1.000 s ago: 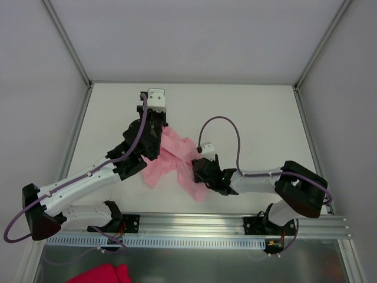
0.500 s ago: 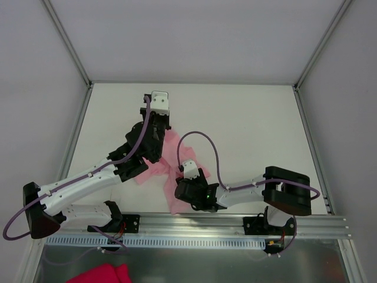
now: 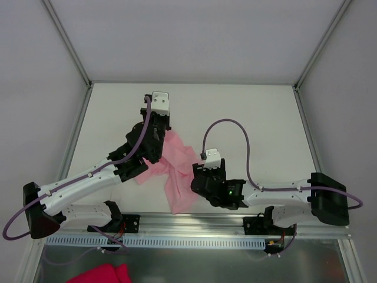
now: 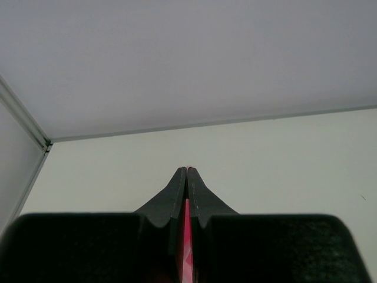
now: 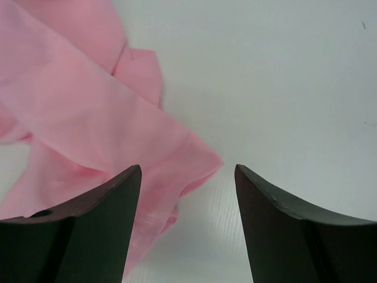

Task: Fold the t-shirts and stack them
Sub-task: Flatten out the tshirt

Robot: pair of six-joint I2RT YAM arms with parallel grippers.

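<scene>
The pale pink t-shirt (image 3: 177, 174) lies crumpled on the white table between the two arms, with one part trailing to the near edge. My left gripper (image 3: 160, 125) is shut on a thin fold of the t-shirt (image 4: 187, 236) at its far end; pink shows between the closed fingers (image 4: 177, 194). My right gripper (image 3: 200, 178) is open and empty at the t-shirt's right edge. In the right wrist view, a corner of the t-shirt (image 5: 106, 130) reaches between the fingers, close to the right fingertip, and bare table shows between the jaws around the gripper (image 5: 187, 168).
A deep magenta cloth (image 3: 100, 274) lies below the rail at the bottom left, off the table. Metal frame posts (image 3: 76, 130) run along the table's left and right sides. The right arm's purple cable (image 3: 235, 127) loops over the table.
My right gripper swung to the near left with part of the t-shirt, then moved back right, now open. The t-shirt now trails to the near edge. The left gripper barely moved.
</scene>
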